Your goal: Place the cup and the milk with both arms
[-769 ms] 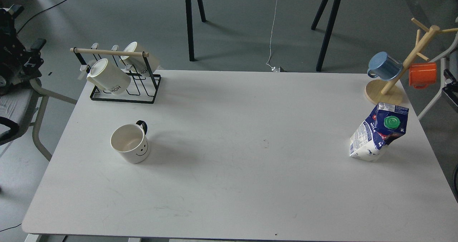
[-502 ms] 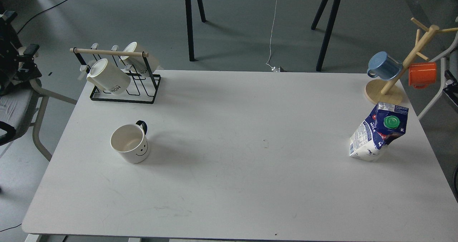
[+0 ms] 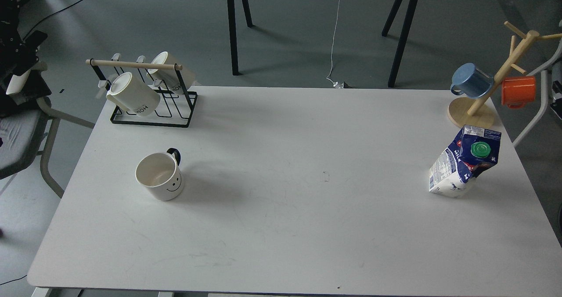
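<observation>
A white cup (image 3: 159, 182) with a smiley face and a black handle stands upright and empty on the left part of the white table (image 3: 298, 226). A blue and white milk carton (image 3: 464, 161) with a green cap stands dented and leaning at the table's right side. My left arm (image 3: 15, 53) is a dark shape at the far left edge, off the table and well away from the cup. Its fingers cannot be told apart. Of my right arm only a dark sliver (image 3: 558, 95) shows at the right edge, and its gripper is out of view.
A black wire rack (image 3: 149, 112) with two white mugs stands at the back left. A wooden mug tree (image 3: 487, 99) with a blue and an orange mug stands at the back right, just behind the carton. A grey chair (image 3: 26, 130) is left of the table.
</observation>
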`<act>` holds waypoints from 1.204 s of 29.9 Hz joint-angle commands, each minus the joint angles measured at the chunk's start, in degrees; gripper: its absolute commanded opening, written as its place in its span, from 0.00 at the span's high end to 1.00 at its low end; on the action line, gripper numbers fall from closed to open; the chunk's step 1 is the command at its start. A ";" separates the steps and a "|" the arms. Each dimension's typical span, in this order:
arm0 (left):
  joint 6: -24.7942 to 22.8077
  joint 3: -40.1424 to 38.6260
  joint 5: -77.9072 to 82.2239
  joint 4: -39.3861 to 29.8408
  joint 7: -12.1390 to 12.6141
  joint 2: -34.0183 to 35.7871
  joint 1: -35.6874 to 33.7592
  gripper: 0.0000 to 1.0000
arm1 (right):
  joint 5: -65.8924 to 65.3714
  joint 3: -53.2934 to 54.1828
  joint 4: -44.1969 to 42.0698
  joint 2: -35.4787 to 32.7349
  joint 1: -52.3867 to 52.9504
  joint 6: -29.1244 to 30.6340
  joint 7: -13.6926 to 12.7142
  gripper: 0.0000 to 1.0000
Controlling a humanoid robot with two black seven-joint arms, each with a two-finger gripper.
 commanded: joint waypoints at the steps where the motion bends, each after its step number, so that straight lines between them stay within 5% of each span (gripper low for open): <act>1: 0.00 0.10 17.25 -3.26 0.00 0.22 -1.84 0.00 | -0.01 -0.06 -0.90 0.16 -0.25 0.00 -0.02 0.02; 10: 0.00 5.71 46.19 -26.81 0.00 8.48 2.46 0.00 | -0.01 -0.06 -2.83 0.25 -0.68 0.00 -0.02 0.02; 12: 3.98 9.14 51.55 -29.45 0.00 9.27 3.42 0.00 | -0.01 -0.15 -2.83 0.25 -1.04 0.00 -0.02 0.02; 19: 14.64 15.75 58.87 -29.12 0.00 8.40 5.80 0.00 | -0.09 -0.32 -2.83 0.34 -1.74 0.00 -0.02 0.02; 36: 15.26 15.92 59.05 -24.19 0.00 -0.30 10.63 0.01 | -0.09 -0.15 -2.83 0.34 -2.09 0.00 -0.02 0.02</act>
